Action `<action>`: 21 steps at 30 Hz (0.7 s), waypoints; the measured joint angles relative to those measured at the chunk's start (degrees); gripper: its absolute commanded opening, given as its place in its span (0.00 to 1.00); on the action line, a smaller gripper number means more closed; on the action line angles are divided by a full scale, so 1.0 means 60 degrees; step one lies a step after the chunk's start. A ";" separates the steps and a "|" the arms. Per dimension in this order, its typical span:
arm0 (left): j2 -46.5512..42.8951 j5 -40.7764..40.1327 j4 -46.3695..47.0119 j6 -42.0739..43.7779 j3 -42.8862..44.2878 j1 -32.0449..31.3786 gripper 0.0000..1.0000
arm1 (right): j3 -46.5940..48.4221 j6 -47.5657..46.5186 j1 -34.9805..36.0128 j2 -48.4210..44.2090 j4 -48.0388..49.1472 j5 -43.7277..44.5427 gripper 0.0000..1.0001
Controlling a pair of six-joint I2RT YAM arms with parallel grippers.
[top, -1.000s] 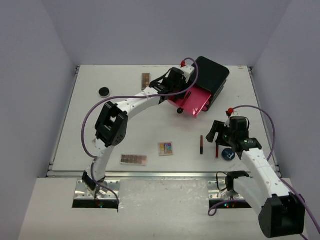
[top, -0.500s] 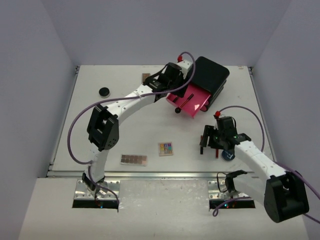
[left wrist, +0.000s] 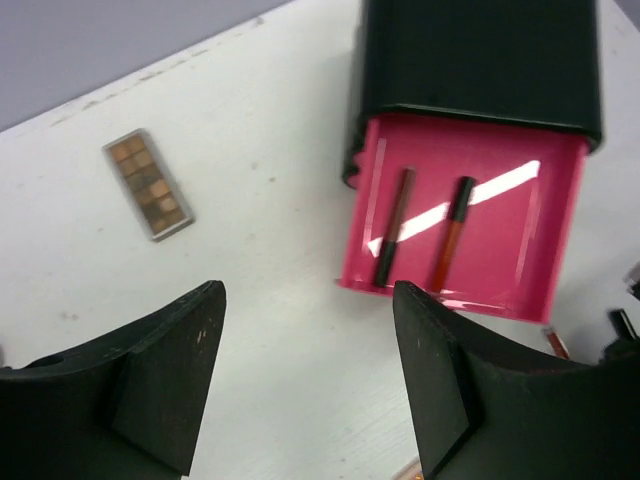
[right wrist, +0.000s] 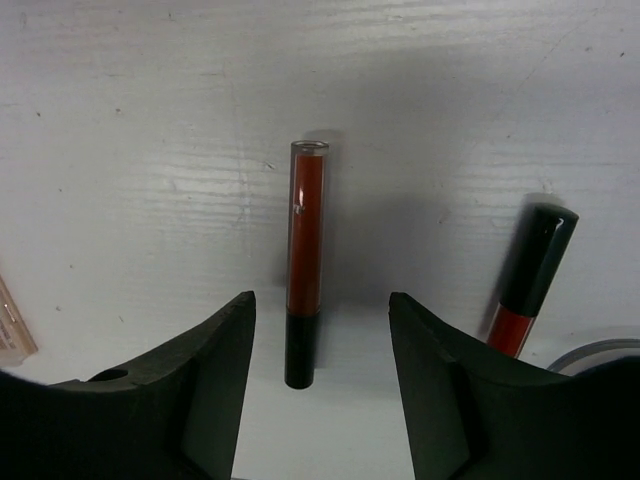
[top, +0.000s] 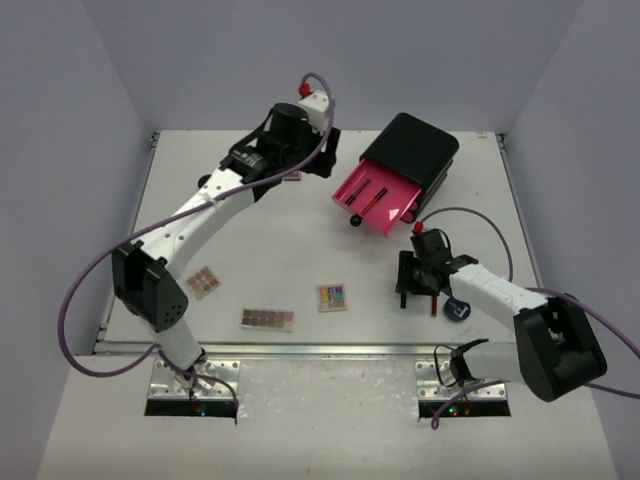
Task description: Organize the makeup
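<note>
Four pencils show. Two lie on the bench [top: 300,250] at the near right, long axes running roughly near to far. The first pencil [right wrist: 305,320] lies between the right jaws. The second pencil [right wrist: 528,275] lies just to its right, slightly tilted, with its black cap at the opposite end. The right jaws stand released, one on each side of the first pencil, with a gap on both sides.

The other two, a dark pencil [left wrist: 395,225] and a red pencil [left wrist: 452,232], lie side by side in the one pink drawer [left wrist: 540,260]. It is pulled out of the black box [left wrist: 480,60] at the far right. Both point along the drawer's pull, slanting far right to near left.

Four palettes are out:
- A multicoloured palette [top: 331,297] sits near the middle of the near edge.
- A brown palette [top: 267,319] lies just left of it, long axis left to right.
- A small palette [top: 203,281] lies further left.
- A far palette [left wrist: 147,185] lies left of the box.

One blue disc [top: 457,308] sits just right of the second pencil.

The left jaws hang released and empty above the far bench, between the far palette and the drawer.
</note>
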 measured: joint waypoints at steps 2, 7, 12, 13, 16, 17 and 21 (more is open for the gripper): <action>-0.0421 0.0139 0.0021 0.0001 -0.0418 0.0703 0.66 | 0.0071 0.0037 0.0242 0.0146 -0.0048 0.0477 0.30; -0.1253 0.0129 0.0213 0.0031 -0.1866 0.2726 0.66 | 0.0165 0.0140 0.0614 0.0420 -0.0431 0.1329 0.18; -0.1851 0.0267 0.0084 0.0201 -0.3106 0.3275 0.66 | 0.0662 0.0194 0.0739 0.1027 -0.0756 0.1712 0.01; -0.1902 0.0321 0.0082 0.0239 -0.3181 0.3279 0.66 | 0.0728 0.0219 0.0755 0.1102 -0.0751 0.1732 0.00; -0.2096 0.0452 0.0089 0.0316 -0.3333 0.3330 0.66 | 0.0718 0.0313 0.0780 0.1078 -0.0720 0.1751 0.00; -0.2163 0.0482 0.0100 0.0326 -0.3355 0.3335 0.66 | 0.0659 0.0351 0.0780 0.0983 -0.0713 0.1748 0.00; -0.2359 0.0600 0.0172 0.0365 -0.3378 0.3397 0.66 | 0.0260 0.0547 0.0780 -0.0207 -0.0854 0.1775 0.00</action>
